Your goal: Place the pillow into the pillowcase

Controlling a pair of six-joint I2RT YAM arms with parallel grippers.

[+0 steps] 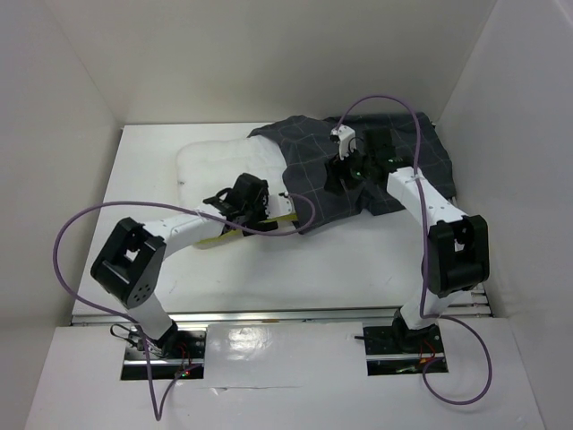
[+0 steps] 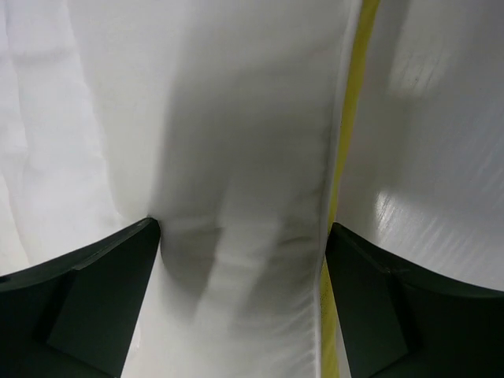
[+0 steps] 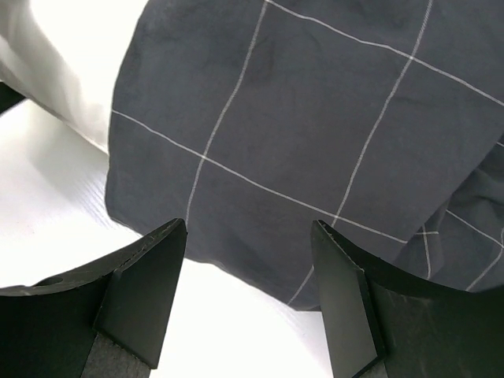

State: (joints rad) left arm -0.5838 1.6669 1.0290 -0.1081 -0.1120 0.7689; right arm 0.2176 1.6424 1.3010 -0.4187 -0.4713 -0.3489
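Note:
The white pillow (image 1: 215,161) lies at the back left of the table, and its right end goes under the dark grid-patterned pillowcase (image 1: 394,148). Its yellow trim (image 1: 219,237) runs along the near edge. My left gripper (image 1: 269,204) is open, and its jaws straddle the pillow's trimmed edge. In the left wrist view the pillow (image 2: 236,118) fills the gap of the gripper (image 2: 242,260), with the trim (image 2: 350,102) by the right finger. My right gripper (image 1: 338,179) is open and empty. It hovers (image 3: 250,260) over the pillowcase's near edge (image 3: 315,118).
White walls enclose the table (image 1: 269,269) on the left, back and right. The pillowcase bunches up against the right wall. A corner of the pillow (image 3: 71,55) shows at the left of the right wrist view. Purple cables loop from both arms.

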